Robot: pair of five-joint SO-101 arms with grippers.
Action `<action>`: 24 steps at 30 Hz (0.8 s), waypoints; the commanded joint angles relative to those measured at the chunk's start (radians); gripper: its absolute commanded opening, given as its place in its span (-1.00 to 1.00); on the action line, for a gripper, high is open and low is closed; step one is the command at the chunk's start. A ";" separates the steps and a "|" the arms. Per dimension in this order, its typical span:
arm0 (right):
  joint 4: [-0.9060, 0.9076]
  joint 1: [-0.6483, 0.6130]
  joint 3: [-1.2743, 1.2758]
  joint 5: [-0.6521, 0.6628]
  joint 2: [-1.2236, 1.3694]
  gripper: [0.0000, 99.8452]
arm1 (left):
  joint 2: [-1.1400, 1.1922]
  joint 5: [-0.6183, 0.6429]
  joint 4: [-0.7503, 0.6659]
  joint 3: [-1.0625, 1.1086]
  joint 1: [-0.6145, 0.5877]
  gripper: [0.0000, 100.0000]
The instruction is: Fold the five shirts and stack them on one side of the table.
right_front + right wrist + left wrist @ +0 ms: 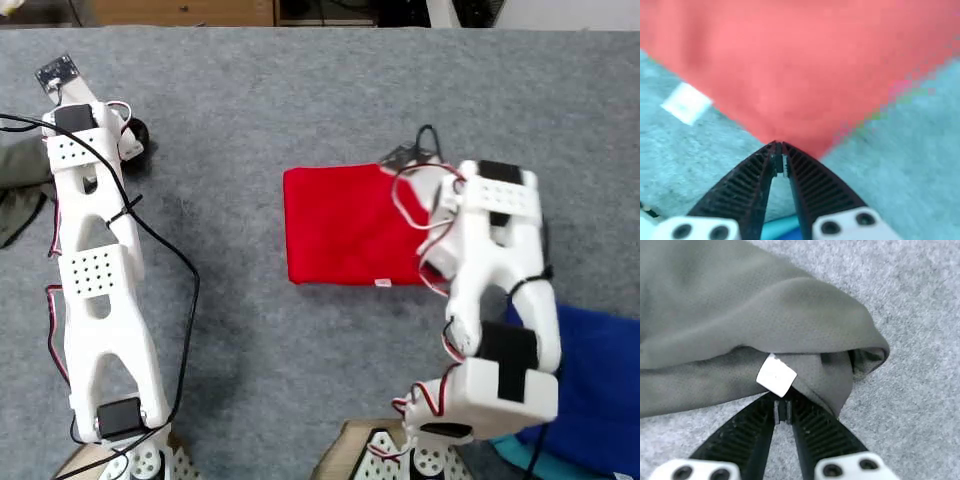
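At the far left of the desk (300,380), the grey shirt (740,315) lies loosely bunched and unfolded, its hem doubled over. The left gripper (782,412) sits at that hem, directly below a white tag (776,375), with its fingers together. It cannot be determined whether any cloth is caught between the tips. At mid-desk, the red shirt (345,228) lies flat as a folded rectangle. The right gripper (779,161) meets one corner of it, near a small white label (686,103), with its fingers likewise closed tip to tip. Further right, at the desk edge, a blue shirt (595,380) lies flat and folded on top of a teal one. Treat all garments as light, limp and non-fragile. The cloth is likely to sag and unfold when lifted by a single point, and to drag on the rough desk covering. Recommended hold: pinch a hem or corner through every layer, and keep the folded edge low while sliding the garment.
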 commanded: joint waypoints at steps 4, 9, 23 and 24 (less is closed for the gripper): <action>-0.015 0.054 -0.041 -0.037 -0.084 -0.98 | -0.015 -0.006 -0.002 -0.043 0.015 -0.95; -0.008 0.062 -0.137 -0.219 -0.085 -0.98 | -0.015 -0.006 -0.015 -0.044 0.023 -0.95; 0.331 0.421 -0.239 -0.433 -0.150 -0.73 | 0.021 -0.012 -0.057 -0.041 0.071 -0.95; 0.333 0.429 -0.232 -0.410 -0.170 -0.73 | 0.021 -0.012 -0.057 -0.043 0.071 -0.95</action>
